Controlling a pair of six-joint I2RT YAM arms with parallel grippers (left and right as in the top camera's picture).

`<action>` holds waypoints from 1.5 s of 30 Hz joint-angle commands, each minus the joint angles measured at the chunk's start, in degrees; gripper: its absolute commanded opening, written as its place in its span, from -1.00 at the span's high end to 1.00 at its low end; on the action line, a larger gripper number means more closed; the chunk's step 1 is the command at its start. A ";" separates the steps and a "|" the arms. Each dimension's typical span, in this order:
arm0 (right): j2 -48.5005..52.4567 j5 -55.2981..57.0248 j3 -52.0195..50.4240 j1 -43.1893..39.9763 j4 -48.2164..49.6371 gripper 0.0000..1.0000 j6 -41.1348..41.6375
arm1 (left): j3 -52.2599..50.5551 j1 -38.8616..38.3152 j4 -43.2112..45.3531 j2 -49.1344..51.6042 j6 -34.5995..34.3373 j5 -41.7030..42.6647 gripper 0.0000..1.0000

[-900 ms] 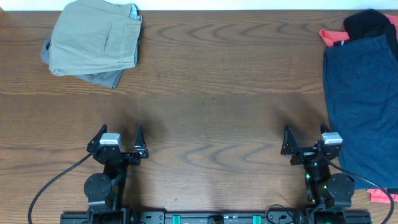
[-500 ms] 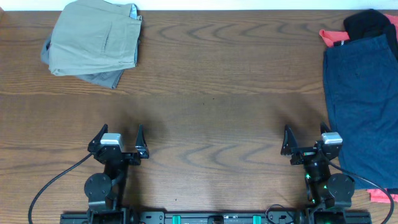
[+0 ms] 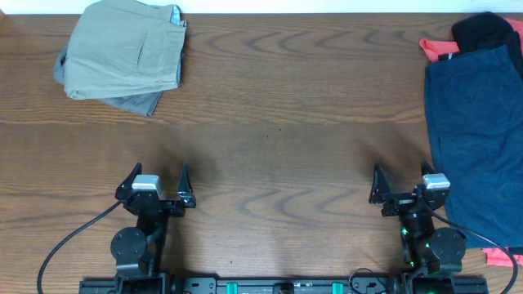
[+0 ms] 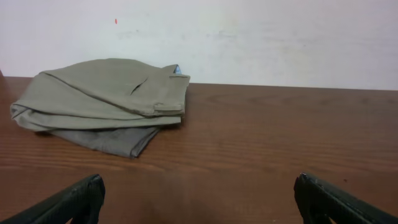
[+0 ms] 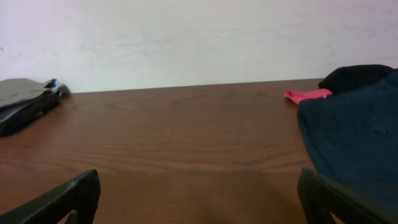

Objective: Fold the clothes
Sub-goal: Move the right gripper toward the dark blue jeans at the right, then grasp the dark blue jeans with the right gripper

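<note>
Folded tan shorts point(image 3: 127, 49) lie on folded grey shorts point(image 3: 131, 101) at the table's far left; both show in the left wrist view point(image 4: 102, 93). Dark navy shorts point(image 3: 478, 131) lie spread at the right edge, over a coral-red piece point(image 3: 433, 47) and a black top point(image 3: 486, 31); they also show in the right wrist view point(image 5: 354, 137). My left gripper point(image 3: 158, 181) is open and empty near the front edge. My right gripper point(image 3: 402, 180) is open and empty, just left of the navy shorts.
The brown wooden table point(image 3: 278, 122) runs between the two piles. A white wall point(image 4: 249, 37) stands behind its far edge. Cables trail from both arm bases at the front. A coral-red scrap point(image 3: 500, 256) shows at the front right.
</note>
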 commanded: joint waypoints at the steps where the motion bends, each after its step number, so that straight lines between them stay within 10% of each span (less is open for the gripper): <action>1: -0.17 0.79 -0.09 0.46 -0.26 -0.99 0.68 | -1.01 -0.28 -1.86 -0.04 0.37 0.76 -0.96; 27: -0.17 0.72 -0.09 0.46 -0.22 -0.99 0.96 | -1.01 -0.28 -1.86 -0.04 0.37 0.76 -0.96; 34: -0.17 -31.19 -0.09 0.48 3.80 -0.99 31.95 | -1.01 -0.28 -1.86 -0.04 0.37 0.76 -0.96; 45: 0.42 -22.71 1.97 0.39 24.02 -0.99 37.07 | -1.01 -0.28 -1.86 -0.04 0.37 0.76 -0.96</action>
